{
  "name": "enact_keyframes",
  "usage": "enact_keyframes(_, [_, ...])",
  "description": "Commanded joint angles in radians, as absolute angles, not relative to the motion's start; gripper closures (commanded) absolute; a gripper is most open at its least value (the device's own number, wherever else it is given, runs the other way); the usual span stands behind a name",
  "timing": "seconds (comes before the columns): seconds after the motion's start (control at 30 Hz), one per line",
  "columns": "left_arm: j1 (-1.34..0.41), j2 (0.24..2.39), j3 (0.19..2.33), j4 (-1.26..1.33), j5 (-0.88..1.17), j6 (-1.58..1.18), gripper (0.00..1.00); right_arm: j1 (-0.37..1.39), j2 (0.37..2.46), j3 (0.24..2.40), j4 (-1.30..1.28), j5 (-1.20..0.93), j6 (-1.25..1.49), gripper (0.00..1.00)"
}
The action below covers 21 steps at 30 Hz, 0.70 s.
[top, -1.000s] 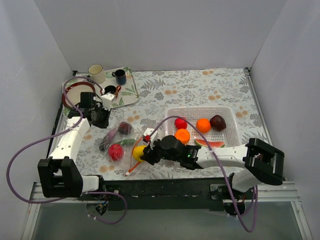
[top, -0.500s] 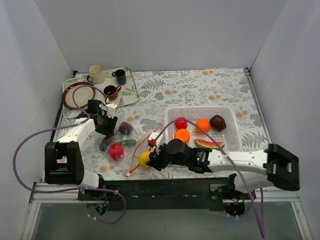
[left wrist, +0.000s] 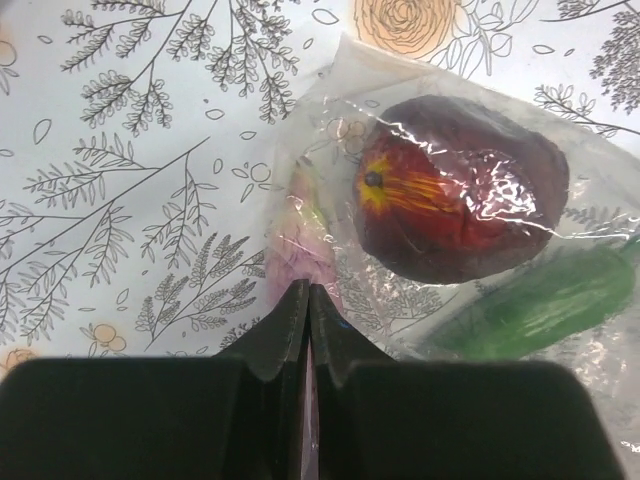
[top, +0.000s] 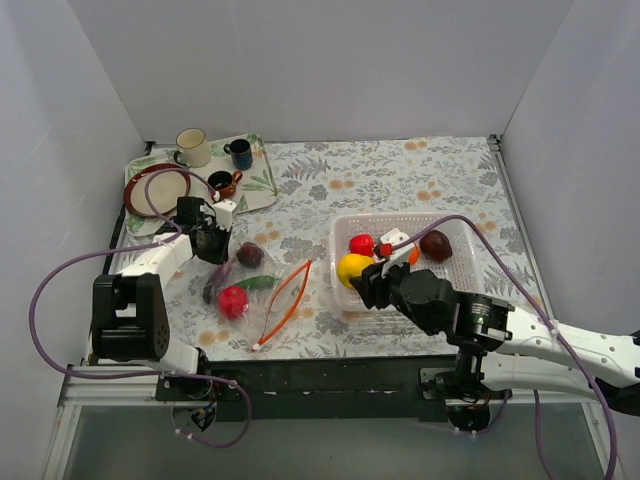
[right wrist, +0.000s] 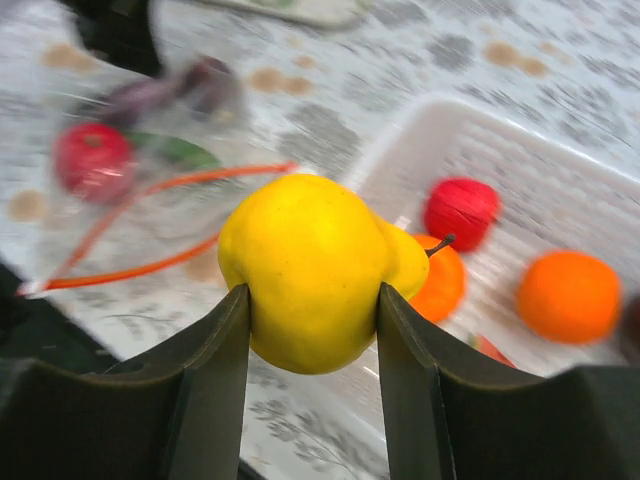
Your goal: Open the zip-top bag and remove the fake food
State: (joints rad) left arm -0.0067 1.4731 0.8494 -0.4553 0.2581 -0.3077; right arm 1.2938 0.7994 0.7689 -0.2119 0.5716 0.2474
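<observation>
The clear zip-top bag (top: 250,290) lies left of centre, its orange-red zipper strip (top: 285,300) spread open toward the front. Inside it are a dark maroon fruit (top: 249,255), a green vegetable (top: 257,284), a purple piece (top: 214,285) and a red fruit (top: 232,302). My left gripper (top: 212,243) is shut on the bag's back edge; the left wrist view shows its fingers (left wrist: 290,330) pinching plastic beside the maroon fruit (left wrist: 460,205). My right gripper (top: 362,277) is shut on a yellow pear-shaped fruit (right wrist: 310,270), held over the near left corner of the white mesh basket (top: 452,222).
The basket holds a red fruit (top: 361,244), a maroon fruit (top: 435,244) and orange fruit partly hidden by my right arm. A leaf-print tray (top: 262,185) at back left carries mugs (top: 192,146) and a red-rimmed plate (top: 150,185).
My right gripper has carried the yellow fruit from beside the bag's mouth up and right over the basket. The left gripper has stayed shut on the bag.
</observation>
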Motion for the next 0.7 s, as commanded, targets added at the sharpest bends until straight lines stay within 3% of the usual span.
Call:
enact_keyframes(0.0, [-0.002, 1.491, 0.865, -0.503, 0.325, -0.322, 1.0, 1.249, 0.837, 0.805, -0.494, 0.941, 0.392, 0.98])
enact_keyframes(0.2, [-0.002, 1.425, 0.972, -0.635, 0.367, -0.336, 1.0, 1.115, 0.952, 0.824, -0.708, 1.006, 0.544, 0.95])
enact_keyframes(0.33, [-0.002, 1.361, 1.094, -0.77, 0.416, -0.37, 1.0, 1.045, 0.999, 0.799, -0.689, 0.953, 0.535, 0.89])
enact_keyframes(0.4, [-0.008, 1.338, 1.158, -0.843, 0.442, -0.391, 1.0, 1.028, 1.008, 0.775, -0.623, 0.93, 0.5, 0.7])
enact_keyframes(0.53, [-0.021, 1.295, 1.186, -0.926, 0.494, -0.411, 1.0, 1.008, 1.043, 0.769, -0.552, 0.916, 0.457, 0.52])
enact_keyframes(0.57, [-0.023, 1.287, 1.177, -0.933, 0.495, -0.413, 1.0, 1.003, 1.051, 0.773, -0.551, 0.913, 0.453, 0.4])
enact_keyframes(0.67, [-0.023, 1.252, 1.109, -0.925, 0.473, -0.411, 1.0, 1.002, 1.078, 0.796, -0.56, 0.905, 0.44, 0.22])
